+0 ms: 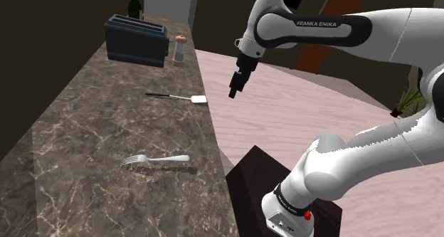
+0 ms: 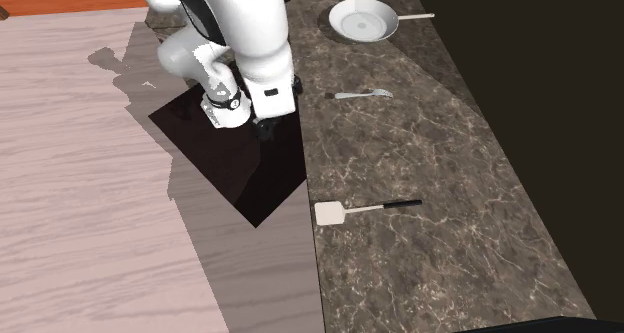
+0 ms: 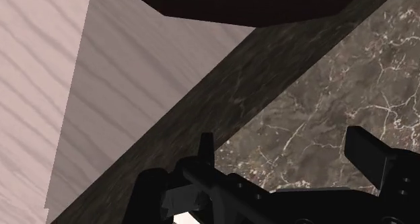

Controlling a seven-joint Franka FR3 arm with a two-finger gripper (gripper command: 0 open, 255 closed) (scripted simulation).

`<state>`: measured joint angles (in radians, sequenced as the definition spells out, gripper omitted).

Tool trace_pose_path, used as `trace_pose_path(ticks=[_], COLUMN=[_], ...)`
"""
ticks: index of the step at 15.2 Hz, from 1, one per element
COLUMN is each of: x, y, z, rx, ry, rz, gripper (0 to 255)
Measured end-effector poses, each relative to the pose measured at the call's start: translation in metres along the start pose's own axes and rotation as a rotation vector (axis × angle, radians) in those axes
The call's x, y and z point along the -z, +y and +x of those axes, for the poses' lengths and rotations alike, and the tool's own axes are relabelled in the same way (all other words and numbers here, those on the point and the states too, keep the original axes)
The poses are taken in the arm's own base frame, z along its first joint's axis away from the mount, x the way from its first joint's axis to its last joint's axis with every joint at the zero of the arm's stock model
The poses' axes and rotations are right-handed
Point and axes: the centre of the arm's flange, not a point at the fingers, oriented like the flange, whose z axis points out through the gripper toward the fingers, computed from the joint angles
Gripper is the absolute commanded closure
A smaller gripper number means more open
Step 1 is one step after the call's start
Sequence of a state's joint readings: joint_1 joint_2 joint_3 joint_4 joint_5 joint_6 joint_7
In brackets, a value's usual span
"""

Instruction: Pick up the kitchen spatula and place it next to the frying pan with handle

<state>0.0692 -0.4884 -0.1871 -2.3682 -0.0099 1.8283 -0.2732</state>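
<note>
gripper [image 1: 235,92]: fingers apart; raised | kitchen spatula [image 1: 178,97]: flat on countertop [image 1: 78,136]; gripper's 9 o'clock, shoulder view | frying pan [image 2: 363,22]: spatula's 12 o'clock, second exterior view; well apart

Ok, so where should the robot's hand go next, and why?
Probably sideways, to hover over the spatula. The open gripper holds nothing and hangs high near the counter edge, while the spatula lies flat on the counter, further to the shoulder view's left.
</note>
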Motion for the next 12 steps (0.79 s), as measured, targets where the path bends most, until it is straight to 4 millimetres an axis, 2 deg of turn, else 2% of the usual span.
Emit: trace_pose_path(ticks=[12], x=[-0.059], y=[0.031], z=[0.137], rx=[0.353], ry=[0.035], rz=[-0.040], gripper=[0])
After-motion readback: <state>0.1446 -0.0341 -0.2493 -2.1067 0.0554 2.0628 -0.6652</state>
